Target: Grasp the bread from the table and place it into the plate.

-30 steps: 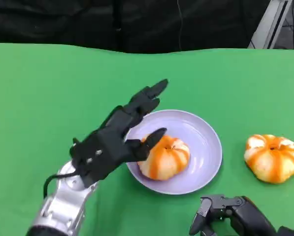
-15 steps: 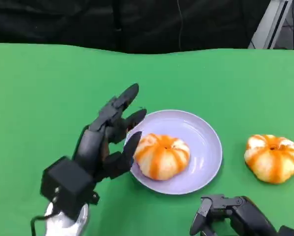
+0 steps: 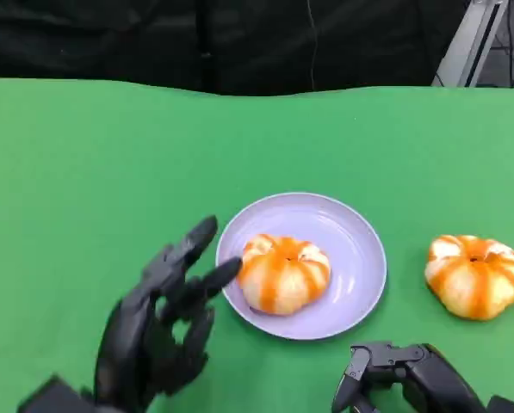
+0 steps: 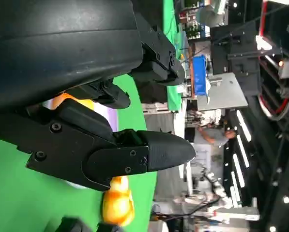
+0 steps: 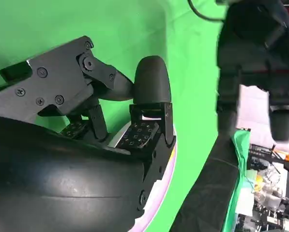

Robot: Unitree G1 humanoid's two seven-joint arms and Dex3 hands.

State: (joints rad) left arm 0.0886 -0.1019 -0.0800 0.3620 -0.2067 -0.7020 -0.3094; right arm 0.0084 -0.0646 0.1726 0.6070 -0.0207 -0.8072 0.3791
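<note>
Surface [image 3: 84, 146]: green, carrying everything before me; its far edge meets a dark backdrop, and my own arms are cut off at the near edge of the head view.
Plate [image 3: 351, 237]: pale lilac, round, lying flat near the middle of the surface; its near-left rim is partly hidden behind my left fingertips.
My left hand [image 3: 157, 331]: black, empty, fingers spread apart and reaching toward the plate's left rim; the wrist end is cut off at the lower frame edge. I cannot tell whether the fingertips touch the rim or hover just beside it.
My right hand [image 3: 394, 379]: low at the near edge, in front of the plate, mostly cut off. Its fingers are bent downward with nothing between them, yet whether they are truly closed I cannot tell. In the right wrist view [image 5: 149, 111] the shell and fingers block most of the scene.
Bread on the plate [image 3: 284, 274]: a round bun with orange and white stripes, sitting on the plate's left half, just beside my left fingertips. It is nearly round, so no clear long axis; its dimpled top faces up.
Second bread [image 3: 475, 275]: same kind, on the bare surface right of the plate, well apart from my left hand and beyond my right hand, top dimple upward.
Left wrist view: an orange blur [image 4: 117, 205] beneath my fingers, too soft to make out.
</note>
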